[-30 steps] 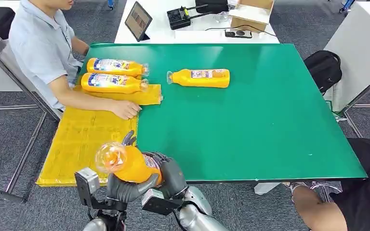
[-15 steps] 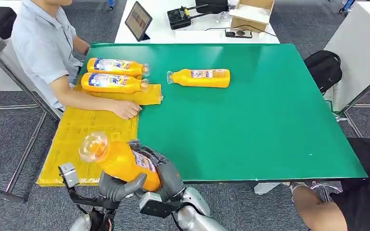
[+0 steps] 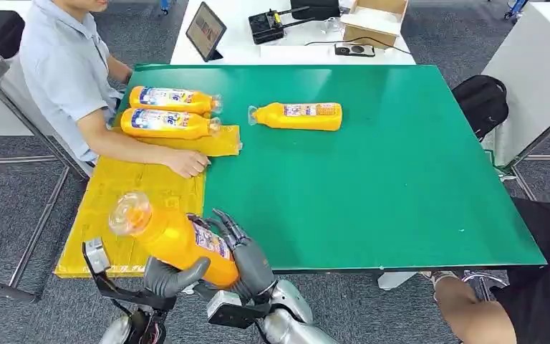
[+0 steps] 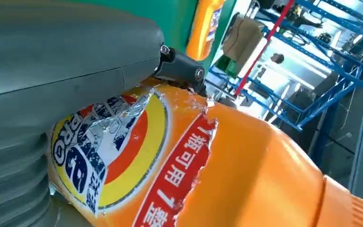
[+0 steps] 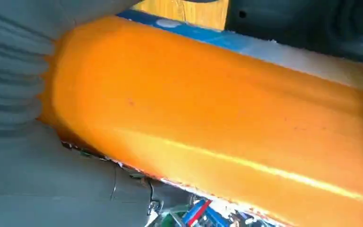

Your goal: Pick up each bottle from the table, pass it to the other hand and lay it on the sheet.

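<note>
An orange bottle (image 3: pixel 179 242) with a clear cap is tilted in the air over the near edge of the yellow sheet (image 3: pixel 114 208). My left hand (image 3: pixel 170 276) grips it from below, thumb wrapped round its body. The label fills the left wrist view on the bottle (image 4: pixel 217 179), against my left hand (image 4: pixel 52 71). My right hand (image 3: pixel 247 254) is at the bottle's base with its fingers (image 3: pixel 225 223) straightened and spread apart. In the right wrist view the bottle (image 5: pixel 217 118) lies close across my right hand (image 5: pixel 28 179). Another orange bottle (image 3: pixel 299 116) lies on the green table (image 3: pixel 372 186).
Two bottles (image 3: pixel 172 99) (image 3: pixel 165 123) lie side by side at the far end of the sheet. A seated person's hand (image 3: pixel 186 163) rests on the sheet at its right edge. Another person's knee (image 3: pixel 473 308) is at the table's near right corner.
The bottle has moved left towards the sheet with my left hand. My right hand's fingers, wrapped round the bottle before, have straightened and spread off it.
</note>
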